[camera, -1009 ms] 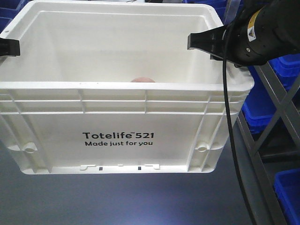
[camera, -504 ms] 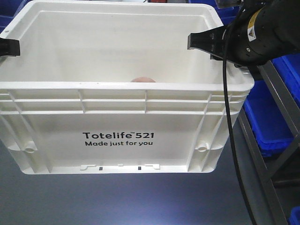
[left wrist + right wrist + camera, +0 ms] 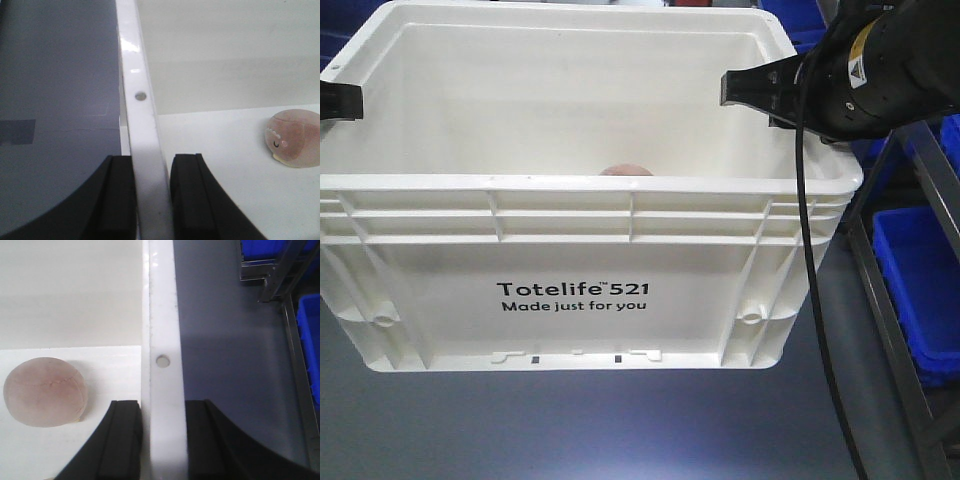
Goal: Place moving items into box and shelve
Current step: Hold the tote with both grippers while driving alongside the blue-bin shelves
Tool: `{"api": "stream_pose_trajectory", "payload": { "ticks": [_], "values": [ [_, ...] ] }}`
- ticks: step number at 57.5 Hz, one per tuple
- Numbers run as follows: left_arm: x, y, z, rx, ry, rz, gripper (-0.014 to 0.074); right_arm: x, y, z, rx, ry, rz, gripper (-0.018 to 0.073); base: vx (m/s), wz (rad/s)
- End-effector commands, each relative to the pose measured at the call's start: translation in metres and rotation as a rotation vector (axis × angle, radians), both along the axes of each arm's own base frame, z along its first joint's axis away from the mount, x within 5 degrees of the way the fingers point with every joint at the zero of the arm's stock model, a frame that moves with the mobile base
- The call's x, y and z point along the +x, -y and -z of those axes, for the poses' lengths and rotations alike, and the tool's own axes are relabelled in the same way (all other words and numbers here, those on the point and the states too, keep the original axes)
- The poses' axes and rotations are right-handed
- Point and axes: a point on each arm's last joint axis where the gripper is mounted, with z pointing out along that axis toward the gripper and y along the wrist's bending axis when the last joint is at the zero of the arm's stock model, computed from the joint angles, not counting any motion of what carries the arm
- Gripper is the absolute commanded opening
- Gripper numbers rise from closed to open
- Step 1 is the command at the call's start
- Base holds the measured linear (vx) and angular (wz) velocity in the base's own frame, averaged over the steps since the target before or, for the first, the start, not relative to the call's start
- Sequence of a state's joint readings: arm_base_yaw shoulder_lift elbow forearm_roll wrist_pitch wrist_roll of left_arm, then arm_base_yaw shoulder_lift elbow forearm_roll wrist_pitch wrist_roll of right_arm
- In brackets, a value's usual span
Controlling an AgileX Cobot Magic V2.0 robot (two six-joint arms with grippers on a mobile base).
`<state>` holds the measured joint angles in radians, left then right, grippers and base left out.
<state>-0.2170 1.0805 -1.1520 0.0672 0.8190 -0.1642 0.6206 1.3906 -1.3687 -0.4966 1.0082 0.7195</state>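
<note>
Wrist-mounted views show the left hand (image 3: 152,200) clamped on the cream Totelife tote (image 3: 570,270), right hand (image 3: 164,440) clamped opposite, pink ball (image 3: 45,392) inside.

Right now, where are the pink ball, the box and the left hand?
pink ball (image 3: 45,391), right wrist view, its middle.
box (image 3: 570,295), front view, printed front wall.
left hand (image 3: 152,167), left wrist view, between its fingertips.

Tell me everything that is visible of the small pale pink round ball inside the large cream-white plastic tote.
Soft-looking and matte, the pale pink round ball has thin seam lines and a dark curved mark. It rests on the floor of the cream-white plastic tote, apart from both side walls; from the front only its top shows above the rim. The left gripper and right gripper clamp the rim, not the ball.
</note>
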Motion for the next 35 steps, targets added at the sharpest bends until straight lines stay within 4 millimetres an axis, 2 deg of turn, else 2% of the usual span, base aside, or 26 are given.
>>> {"api": "stream_pose_trajectory", "payload": {
  "ticks": [1,35],
  "values": [
    [-0.0034,0.0023,-0.0321,-0.034,0.218,0.033,0.0129,-0.0009,0.0056,-0.0344,0.004,0.2,-0.046,0.0127,0.16,0.23],
    [-0.0034,0.0023,-0.0321,-0.034,0.218,0.033,0.0129,-0.0009,0.0055,-0.0345,0.004,0.201,-0.047,0.0127,0.11,0.32]
  ]
}}
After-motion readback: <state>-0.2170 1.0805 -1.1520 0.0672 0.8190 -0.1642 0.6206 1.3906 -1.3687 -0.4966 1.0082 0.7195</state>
